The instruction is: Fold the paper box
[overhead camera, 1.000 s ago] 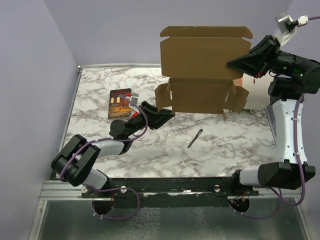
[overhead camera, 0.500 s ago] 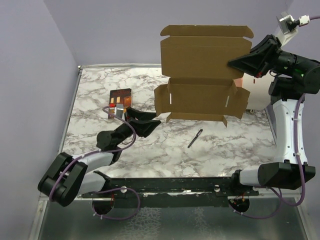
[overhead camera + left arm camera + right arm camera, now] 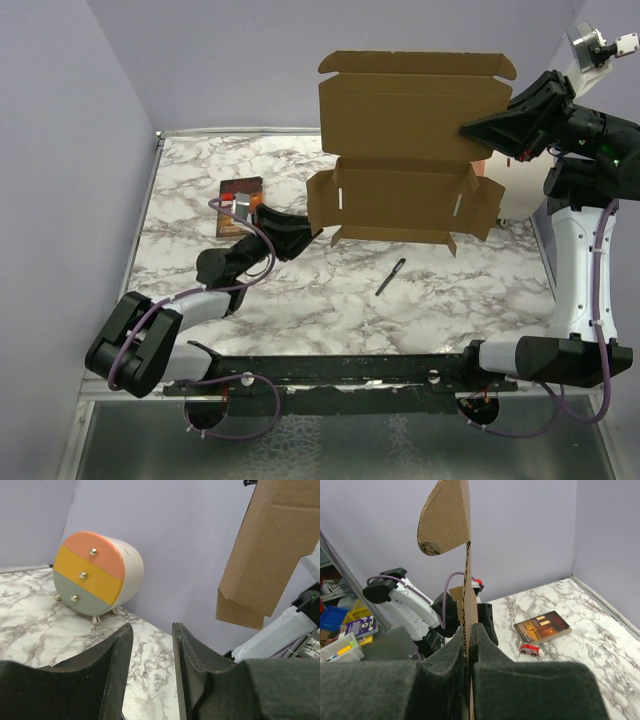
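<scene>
The paper box (image 3: 405, 150), a flat brown cardboard sheet with flaps and tabs, hangs upright in the air over the back of the table. My right gripper (image 3: 468, 130) is shut on its right edge. In the right wrist view the cardboard edge (image 3: 465, 555) runs up from between the closed fingers (image 3: 485, 650). My left gripper (image 3: 308, 232) is well above the table, just below and left of the box's lower left flap, and is apart from it. It is open with nothing between its fingers (image 3: 192, 665). The box (image 3: 272, 540) shows at the upper right of the left wrist view.
A dark book (image 3: 238, 190) lies at the back left, partly under the left arm, with a small red toy car (image 3: 529, 650) beside it. A black pen (image 3: 390, 277) lies mid-table. A round cream drawer unit (image 3: 95, 572) stands at the back right behind the box.
The left arm drew back toward the near left, then reached forward again to just below the box's left flap. Its jaws widened, then narrowed. The right arm rose slightly with the box.
</scene>
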Robot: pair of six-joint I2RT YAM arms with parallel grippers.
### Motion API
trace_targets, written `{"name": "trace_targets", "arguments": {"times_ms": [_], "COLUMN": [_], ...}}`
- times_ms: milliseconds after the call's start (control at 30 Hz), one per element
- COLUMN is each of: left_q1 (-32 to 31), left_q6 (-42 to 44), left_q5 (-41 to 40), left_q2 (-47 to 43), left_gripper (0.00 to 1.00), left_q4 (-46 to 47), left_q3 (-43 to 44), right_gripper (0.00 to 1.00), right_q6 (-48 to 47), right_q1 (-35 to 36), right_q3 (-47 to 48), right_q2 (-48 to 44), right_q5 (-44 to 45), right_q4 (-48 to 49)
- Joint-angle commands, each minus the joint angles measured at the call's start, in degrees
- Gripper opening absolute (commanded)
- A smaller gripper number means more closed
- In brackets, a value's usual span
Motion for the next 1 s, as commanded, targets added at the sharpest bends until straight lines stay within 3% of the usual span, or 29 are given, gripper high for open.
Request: {"name": "trace_targets", "arguments": {"times_ms": [0, 600, 967], "left_q1": [-2.56, -8.08, -8.89], "left_q6": [-0.02, 1.16, 0.27], "left_q5": [1.62, 6.89, 5.42], "left_q2": [1.69, 2.88, 4.47], "left_gripper": [0.4, 0.48, 0.49], "left_q4": [14.1, 14.09, 14.1], "left_q3": [3.28, 7.89, 8.81], "right_gripper": [0.01, 0.01, 0.01], "right_q6": [1.04, 1.01, 1.33], "right_q1": [-0.25, -0.25, -0.25], "right_q3": [1.13, 0.38, -0.1], "right_q2": [-0.7, -0.49, -0.73], "right_q5": [2.28, 2.3, 2.37], "right_q4": [0.83, 1.08, 1.23]}}
